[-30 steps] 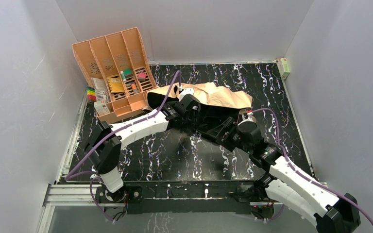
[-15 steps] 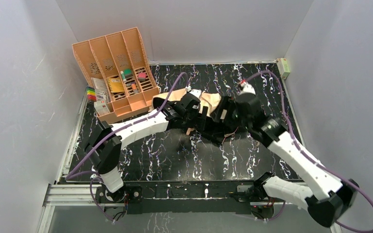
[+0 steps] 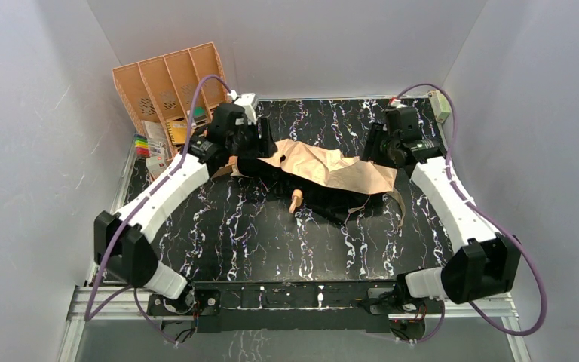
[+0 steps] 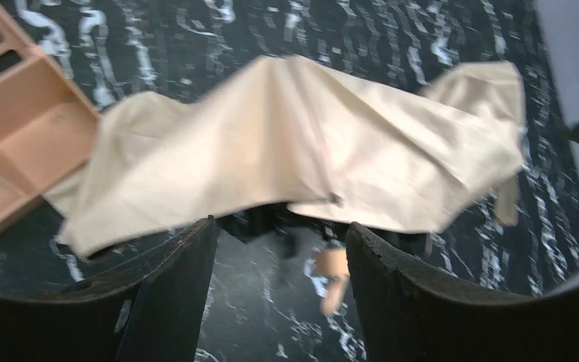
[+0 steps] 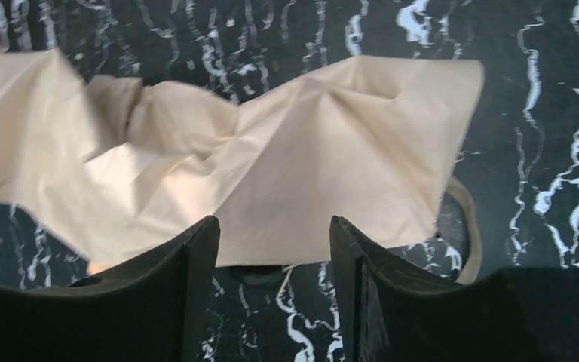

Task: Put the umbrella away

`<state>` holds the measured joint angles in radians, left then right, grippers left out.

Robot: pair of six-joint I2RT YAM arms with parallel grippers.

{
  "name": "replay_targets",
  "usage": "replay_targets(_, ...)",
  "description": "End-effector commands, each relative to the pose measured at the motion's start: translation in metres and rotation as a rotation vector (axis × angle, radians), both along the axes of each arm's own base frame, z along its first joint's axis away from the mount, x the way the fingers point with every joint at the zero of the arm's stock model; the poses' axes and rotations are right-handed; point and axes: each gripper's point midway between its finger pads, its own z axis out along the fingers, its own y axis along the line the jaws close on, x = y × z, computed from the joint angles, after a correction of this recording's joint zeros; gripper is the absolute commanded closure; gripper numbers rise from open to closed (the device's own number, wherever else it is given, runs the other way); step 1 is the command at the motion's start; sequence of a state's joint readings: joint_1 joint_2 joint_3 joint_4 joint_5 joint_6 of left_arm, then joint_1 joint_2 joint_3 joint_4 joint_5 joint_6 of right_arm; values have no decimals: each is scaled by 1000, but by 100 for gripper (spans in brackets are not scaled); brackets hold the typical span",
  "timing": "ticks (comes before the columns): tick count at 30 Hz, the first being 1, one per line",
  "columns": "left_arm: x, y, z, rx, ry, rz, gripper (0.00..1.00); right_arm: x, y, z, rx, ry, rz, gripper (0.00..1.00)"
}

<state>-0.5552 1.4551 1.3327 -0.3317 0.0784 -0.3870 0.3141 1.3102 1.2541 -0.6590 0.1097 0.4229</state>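
The crumpled pale peach-beige fabric folding umbrella lies mid-frame on the black, white-veined marbled table, its dark frame mostly hidden beneath the cloth. The left gripper and right gripper both stand apart, holding nothing.

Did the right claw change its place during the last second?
Yes. The right claw moved from the middle of the table toward the far right corner, closer to the small pale box there.
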Motion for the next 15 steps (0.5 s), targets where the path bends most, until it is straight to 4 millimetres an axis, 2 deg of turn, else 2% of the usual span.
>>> replay_targets(1,37,29,-16,54,33,48,42,25,-38,-12,-9,12,-93,41)
replay_targets(4,67,43,-22,83,30,91,59,36,-67,-36,-5,40,-180,52)
replay_targets(6,82,46,-38,130,50,97,67,40,-89,-54,-31,63,-247,57)
replay_targets(8,91,48,-51,173,65,98,73,42,-102,-68,-75,84,-295,60)
replay_targets(11,95,49,-74,216,101,89,78,45,-107,-87,-105,117,-305,70)
replay_targets(13,95,49,-89,230,129,84,80,45,-103,-98,-96,151,-283,80)
replay_targets(15,93,47,-103,234,161,68,82,43,-98,-110,-79,191,-260,84)
